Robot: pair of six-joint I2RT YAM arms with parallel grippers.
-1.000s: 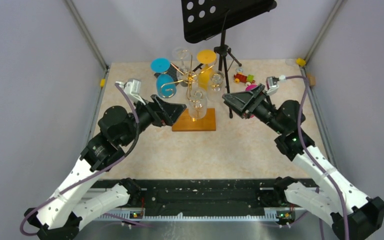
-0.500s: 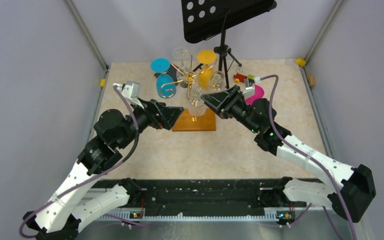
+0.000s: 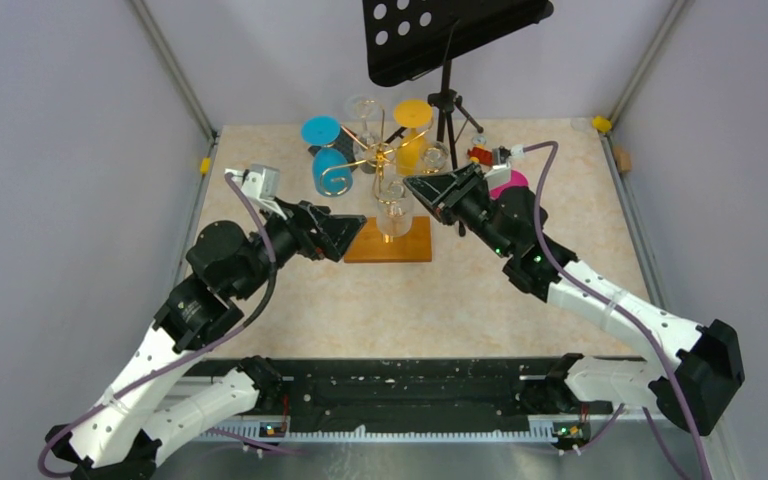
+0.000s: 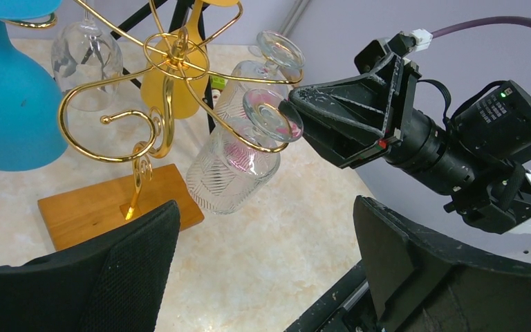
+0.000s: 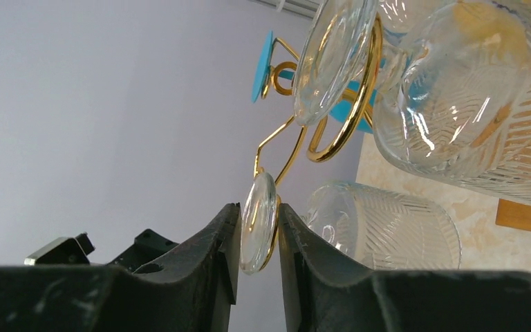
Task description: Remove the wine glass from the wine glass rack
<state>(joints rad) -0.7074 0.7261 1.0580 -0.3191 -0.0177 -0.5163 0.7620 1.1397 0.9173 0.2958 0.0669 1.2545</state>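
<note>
Glass: clear wine glass [image 4: 235,166] hangs bowl-down on rack [image 4: 168,104] hook, centre of left-wrist frame.
Right gripper [image 5: 257,220]: narrow, closing on glass foot, likely to slide it off the hook.
Left gripper [image 4: 266,207]: wide, empty, low in frame beside rack, probably ready to steady it.

The near half of the table [image 3: 410,300] is bare from the near edge up to the wooden base [image 3: 390,242] of the wine glass rack [image 3: 385,165], where the left tool [image 4: 266,207] hangs with jaws wide apart. Toward the far edge the room closes: a blue glass crowds the rack's left, and a yellow glass [image 3: 412,130], the music stand [image 3: 447,110] and small toys [image 3: 487,155] crowd its back and right. At the rack's right, the right tool [image 5: 258,221] is closing its fingers about the wine glass [image 4: 235,166] foot, with a gold curl against that foot and a second clear glass [image 5: 470,104] just beside.
</note>
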